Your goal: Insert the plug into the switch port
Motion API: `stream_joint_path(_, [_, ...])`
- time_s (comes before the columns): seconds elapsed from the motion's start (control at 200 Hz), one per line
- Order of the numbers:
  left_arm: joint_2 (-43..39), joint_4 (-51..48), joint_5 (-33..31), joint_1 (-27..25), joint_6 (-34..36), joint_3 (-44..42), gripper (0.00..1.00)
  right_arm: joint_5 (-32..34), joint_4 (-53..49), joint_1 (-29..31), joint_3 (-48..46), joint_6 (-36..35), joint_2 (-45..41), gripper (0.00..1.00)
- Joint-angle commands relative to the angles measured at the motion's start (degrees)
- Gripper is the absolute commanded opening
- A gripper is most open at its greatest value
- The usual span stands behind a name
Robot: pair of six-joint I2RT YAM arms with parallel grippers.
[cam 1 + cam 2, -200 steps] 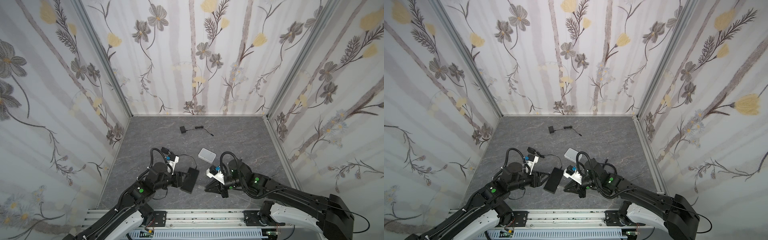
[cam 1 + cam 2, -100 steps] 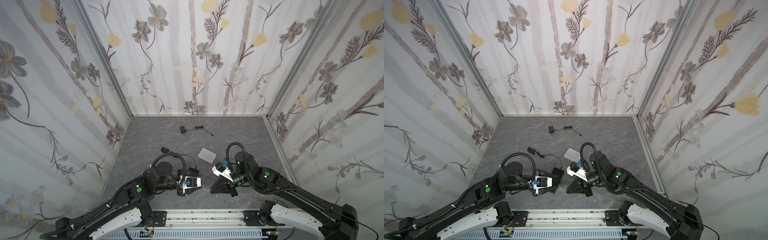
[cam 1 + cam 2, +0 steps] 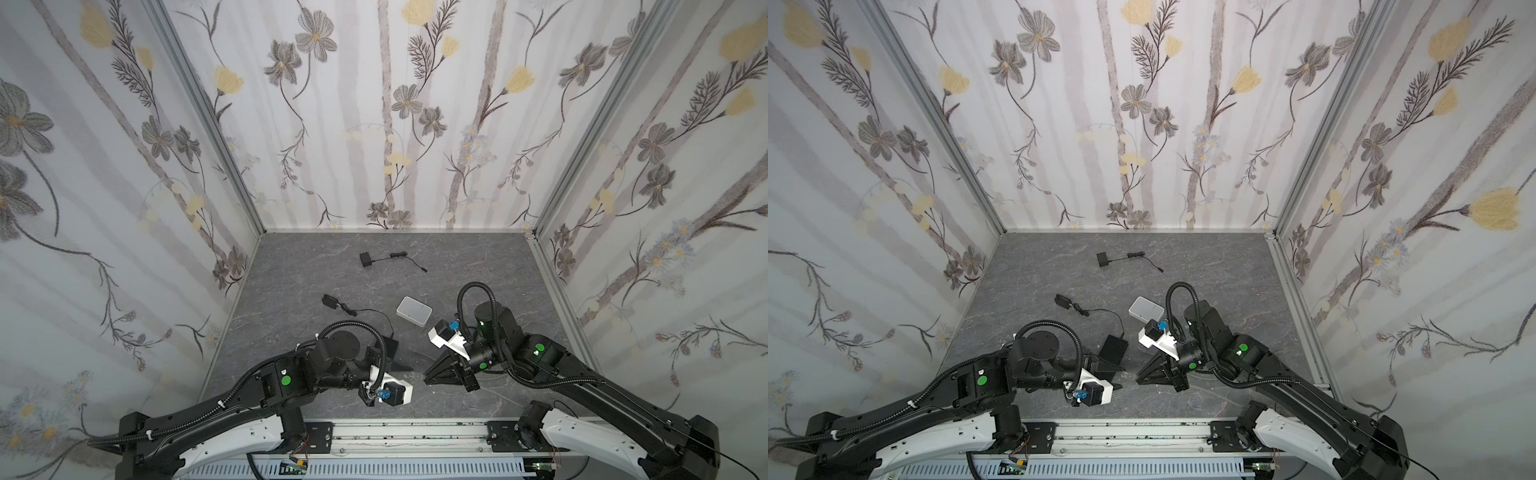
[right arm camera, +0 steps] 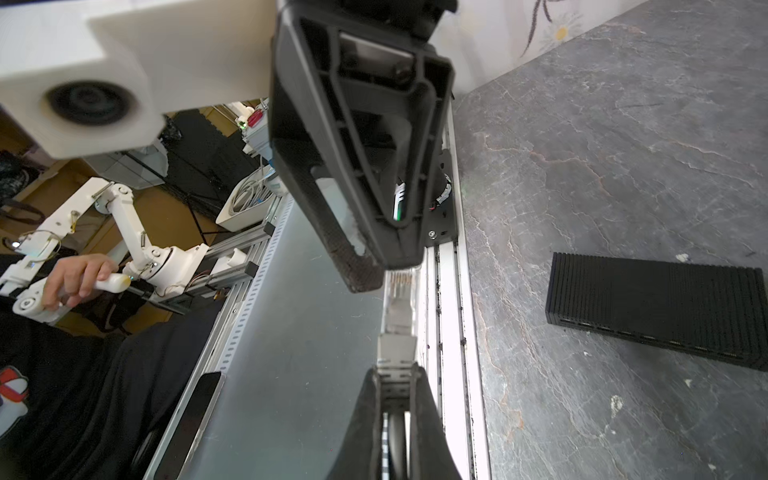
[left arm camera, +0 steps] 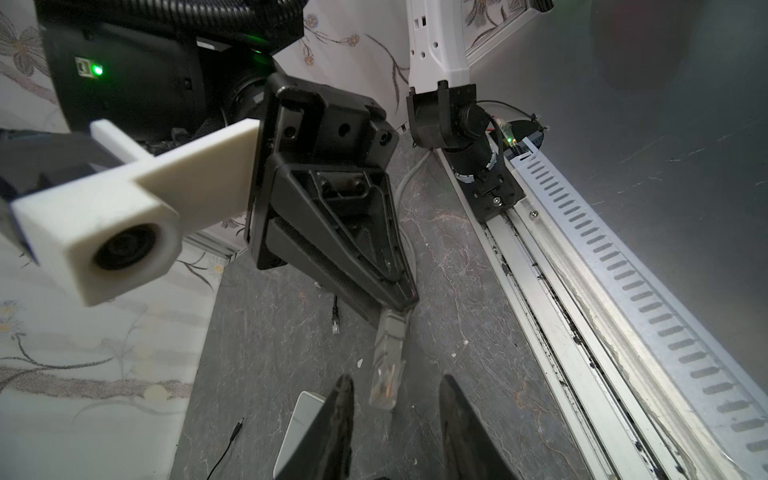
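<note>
Starting at the near edge: aluminium rail [image 3: 407, 432] along the front of the grey marbled table [image 3: 478, 266], both arm bases fixed to it. Just past the rail, about mid-table, the two grippers meet tip to tip. Right gripper [image 4: 395, 369] clamped tight on the grey boot of the plug [image 5: 388, 365]; the plug's clear end sticks out beyond its fingertips, aimed at the other arm. A pale cable [image 5: 409, 178] loops away behind the right gripper. Left gripper [image 5: 395, 382] released, jaws standing apart with the plug's clear end between them; in the left wrist view its fingers [image 5: 343, 411] show a gap to the plug on either side, no contact made out. Plug sits in the right gripper's grasp only, over the near part of the table. Next out: black ribbed box [image 4: 660, 303] lying flat on the table just beyond the left gripper, a row of openings along its thin side. Farther on, white box [image 3: 414, 309] with pale grey top, flat on the table, apart from the plug and near the right arm's wrist camera in both top views; its switch port cannot be made out from any view. Left of it, a nearer black adapter [image 3: 330, 300], thin lead curling toward the black ribbed box. Farther still, a second black adapter [image 3: 366, 259] with a short lead, near the flowered back wall [image 3: 386, 124].
</note>
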Motion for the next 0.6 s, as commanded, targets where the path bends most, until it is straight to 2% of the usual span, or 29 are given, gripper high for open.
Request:
stream_joint_path(0.0, [0.52, -0.60, -2.22, -0.63, 1.46, 0.85, 0.32, -1.43, 2.73, -0.12, 0.45, 1.61, 0.43, 0.00])
stream_joint_path(0.295, [2.21, 0.27, -4.24, -1.11, 1.94, 1.08, 0.29, -4.96, 7.81, -0.12, -0.84, 5.56, -0.42, 0.00])
stream_joint_path(0.595, [2.74, -0.35, -3.97, -1.25, 1.77, 1.96, 0.21, -3.76, 7.96, -0.12, -1.81, 5.76, -0.27, 0.00])
